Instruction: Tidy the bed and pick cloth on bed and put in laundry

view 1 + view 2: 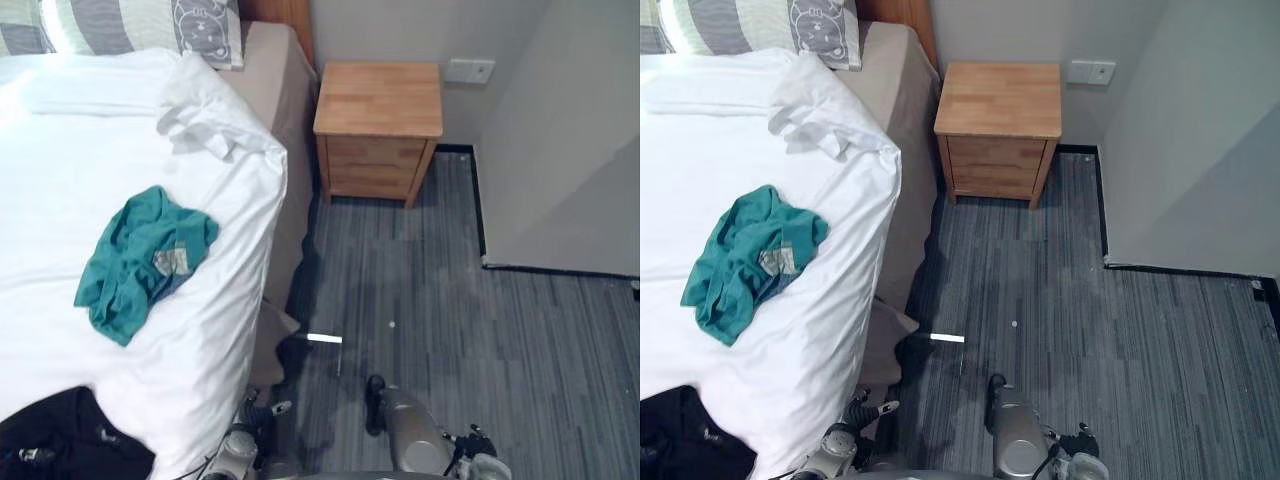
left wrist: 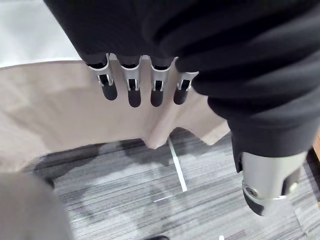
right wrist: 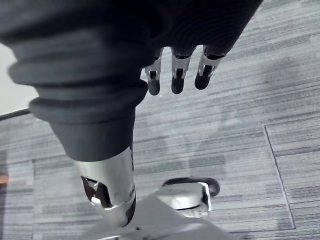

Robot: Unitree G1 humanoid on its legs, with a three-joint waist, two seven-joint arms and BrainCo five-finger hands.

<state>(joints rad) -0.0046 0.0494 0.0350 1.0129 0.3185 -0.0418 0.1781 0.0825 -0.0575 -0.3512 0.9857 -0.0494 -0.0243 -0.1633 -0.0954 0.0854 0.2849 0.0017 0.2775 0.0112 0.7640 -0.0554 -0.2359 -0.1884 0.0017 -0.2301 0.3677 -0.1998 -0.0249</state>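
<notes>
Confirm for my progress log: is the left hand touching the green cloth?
Apart. The left wrist view shows the left hand open over bed skirt and carpet; the green cloth lies alone mid-bed in the left eye view.

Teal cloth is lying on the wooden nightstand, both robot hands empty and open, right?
No. The teal cloth lies on the bed's white duvet, not the wooden nightstand; the left eye view shows it. The left robot hand and right robot hand are empty and open.
</notes>
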